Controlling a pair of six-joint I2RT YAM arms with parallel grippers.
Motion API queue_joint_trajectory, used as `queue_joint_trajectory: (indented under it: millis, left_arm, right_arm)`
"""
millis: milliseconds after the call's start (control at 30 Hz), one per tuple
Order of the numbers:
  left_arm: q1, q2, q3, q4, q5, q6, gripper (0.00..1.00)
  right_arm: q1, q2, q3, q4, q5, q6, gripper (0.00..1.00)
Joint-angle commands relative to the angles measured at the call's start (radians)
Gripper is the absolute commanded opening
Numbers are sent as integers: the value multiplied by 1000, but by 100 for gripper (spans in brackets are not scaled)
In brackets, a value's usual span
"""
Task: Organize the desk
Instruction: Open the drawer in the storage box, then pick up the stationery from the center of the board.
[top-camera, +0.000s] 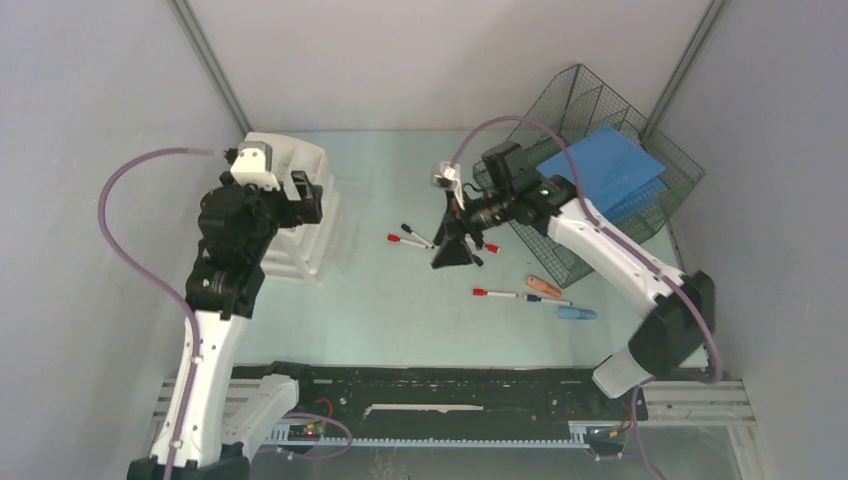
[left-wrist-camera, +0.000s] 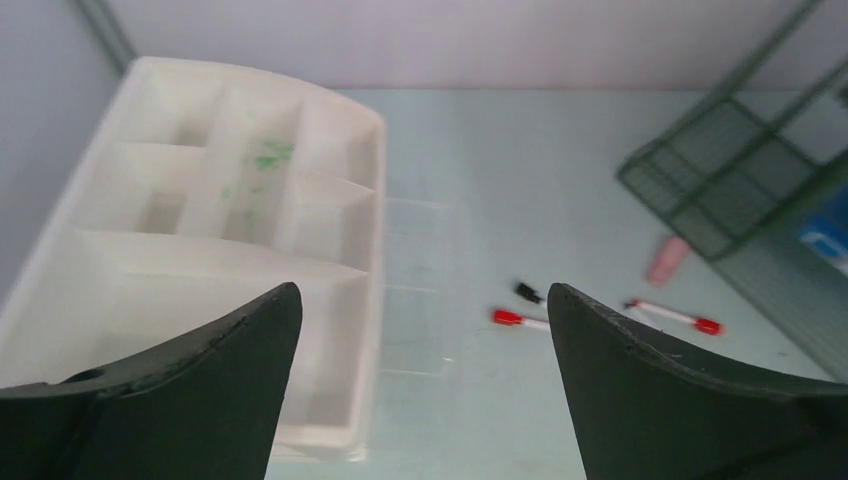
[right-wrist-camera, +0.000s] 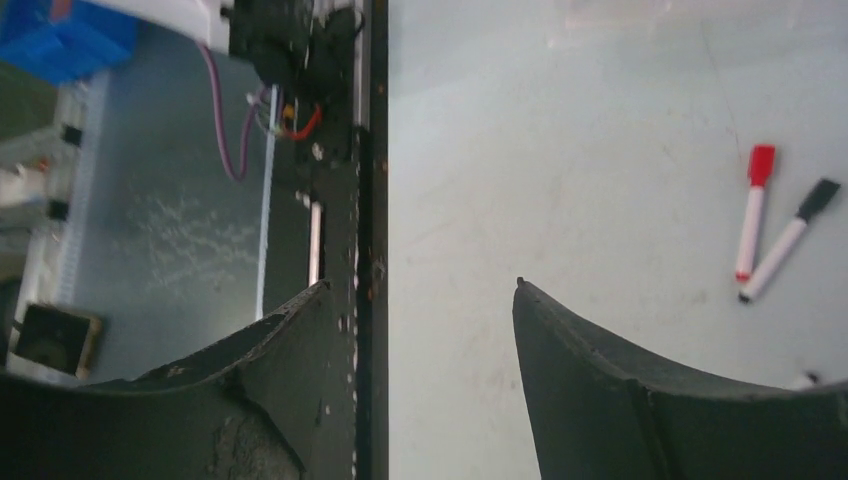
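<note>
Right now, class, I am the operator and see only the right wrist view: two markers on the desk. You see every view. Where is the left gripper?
Observer: The left gripper hangs open above the white organiser, at the far left.
Operator: Is anything stowed?
Observer: A blue folder lies in the wire tray, at the far right.
Operator: Any other loose things?
Observer: Yes, an orange item and a blue item lie on the desk, right of centre.
</note>
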Motion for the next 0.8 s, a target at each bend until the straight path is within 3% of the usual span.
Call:
queue_joint_trajectory:
  millis: [0,133,267,400,500,767]
  left_arm:
    - [3,-78,-135,152,229,-210,100]
    - [2,-154,-281,273,371,-383,100]
    - [-44,-199,-387,336,404,-485,100]
    - [-207,-199,-419,321,254,-490,99]
    - [-332,-178,-444,314,102,-516,95]
    - [-571,-37,-501,388,-252,-674,95]
  right_arm:
    - [-12,-196,-89,-312,107,-301,74]
    - [-80,-353,-209,-365,79,-417,76]
    - [-229,-485,-316,-335,-50,-474,81]
    - [-358,-581,-404,-279,-125,-480,86]
    - [-390,-597,-442,-279,-123,-494,86]
    - [-436,-607,-450,-312,-138,-546,86]
